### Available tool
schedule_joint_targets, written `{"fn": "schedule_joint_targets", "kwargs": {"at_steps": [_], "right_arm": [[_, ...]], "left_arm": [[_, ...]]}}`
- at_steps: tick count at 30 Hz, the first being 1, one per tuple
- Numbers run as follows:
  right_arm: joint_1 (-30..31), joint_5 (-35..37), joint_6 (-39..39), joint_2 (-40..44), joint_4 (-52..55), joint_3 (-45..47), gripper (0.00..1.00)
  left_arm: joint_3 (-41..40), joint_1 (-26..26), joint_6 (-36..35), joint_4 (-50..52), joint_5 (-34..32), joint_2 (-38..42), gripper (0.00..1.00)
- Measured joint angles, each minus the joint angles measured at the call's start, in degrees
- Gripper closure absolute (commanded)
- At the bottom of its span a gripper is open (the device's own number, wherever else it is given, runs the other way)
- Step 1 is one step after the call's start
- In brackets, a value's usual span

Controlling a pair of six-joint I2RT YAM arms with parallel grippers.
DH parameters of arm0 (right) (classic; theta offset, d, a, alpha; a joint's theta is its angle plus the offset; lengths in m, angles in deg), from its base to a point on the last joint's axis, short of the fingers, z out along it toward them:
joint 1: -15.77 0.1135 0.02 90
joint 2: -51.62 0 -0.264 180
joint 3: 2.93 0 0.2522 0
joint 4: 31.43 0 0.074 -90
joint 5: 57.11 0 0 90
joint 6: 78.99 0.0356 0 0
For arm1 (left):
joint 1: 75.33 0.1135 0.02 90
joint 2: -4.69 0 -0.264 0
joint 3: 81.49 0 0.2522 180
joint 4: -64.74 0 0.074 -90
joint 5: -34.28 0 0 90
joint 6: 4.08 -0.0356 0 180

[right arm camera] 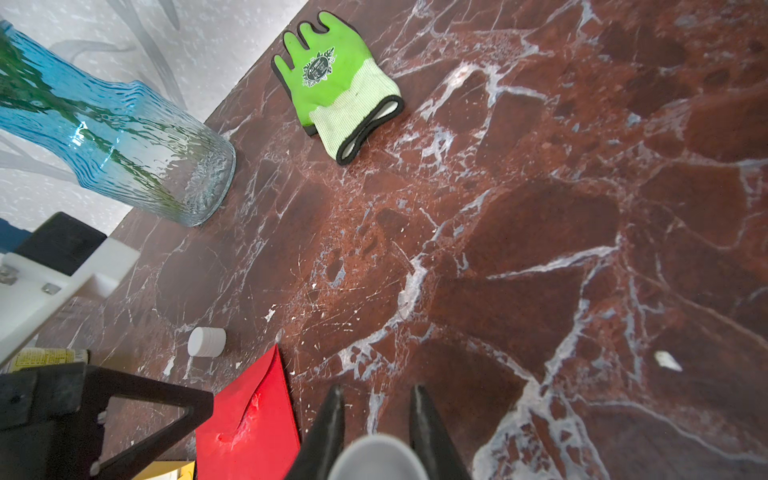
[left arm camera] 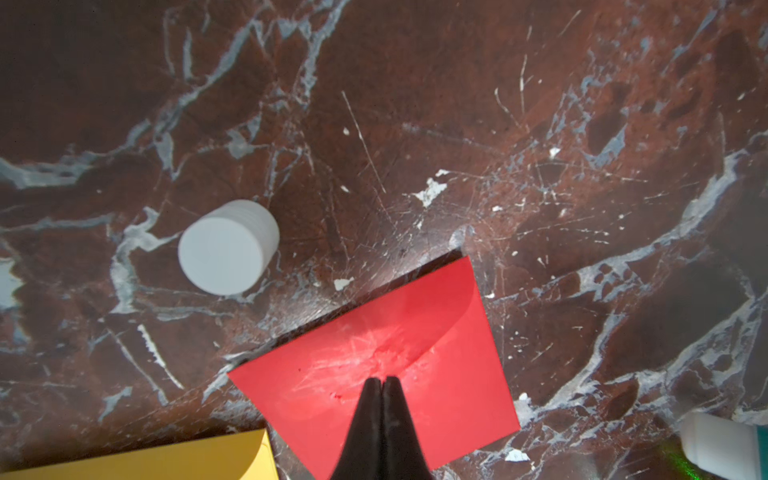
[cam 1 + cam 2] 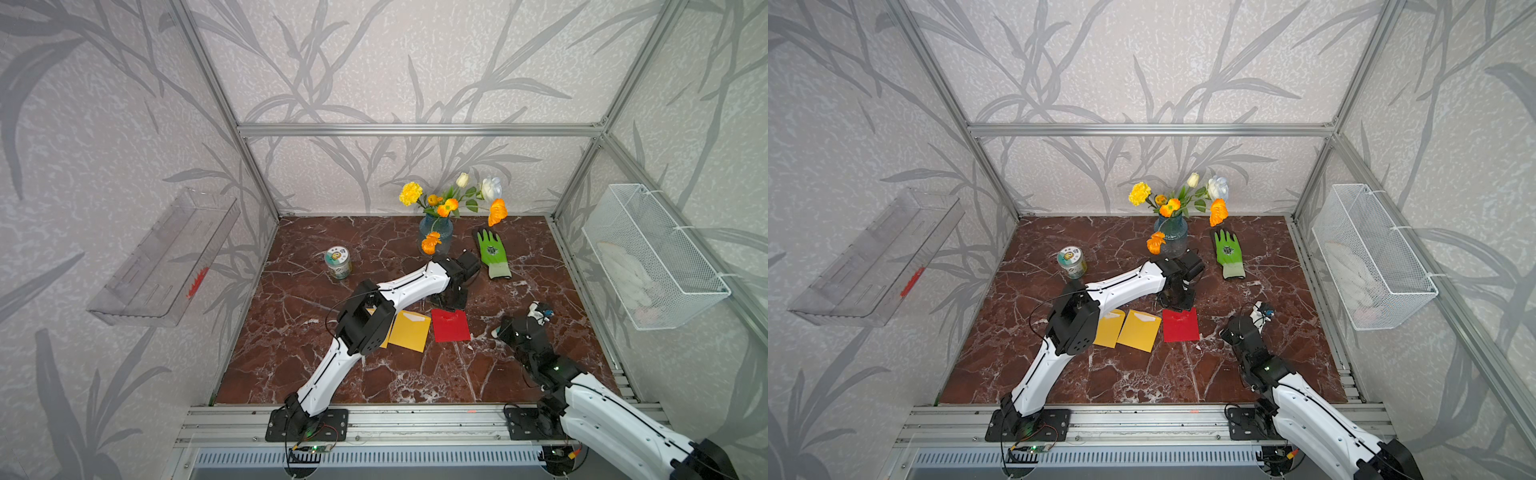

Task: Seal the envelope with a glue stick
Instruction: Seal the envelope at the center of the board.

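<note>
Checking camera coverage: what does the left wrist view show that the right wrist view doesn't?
Left wrist only: the left end effector's tips shut together on the red envelope. Right wrist only: green glove, blue vase, and the right end effector gripping the glue stick. Both: left end effector, red envelope, white cap, marble table.
</note>
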State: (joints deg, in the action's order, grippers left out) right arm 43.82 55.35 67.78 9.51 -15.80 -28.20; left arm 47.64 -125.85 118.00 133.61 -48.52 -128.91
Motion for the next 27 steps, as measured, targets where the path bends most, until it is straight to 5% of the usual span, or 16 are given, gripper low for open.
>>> {"fn": "schedule_joint_targets", "kwargs": {"at_steps": [27], "right_arm": [[0.0, -0.02, 0.22, 0.17, 0.2, 0.0, 1.0]], "left_arm": [[-4.52, 0.02, 0.9, -4.98, 0.55, -0.72, 0.97]]}}
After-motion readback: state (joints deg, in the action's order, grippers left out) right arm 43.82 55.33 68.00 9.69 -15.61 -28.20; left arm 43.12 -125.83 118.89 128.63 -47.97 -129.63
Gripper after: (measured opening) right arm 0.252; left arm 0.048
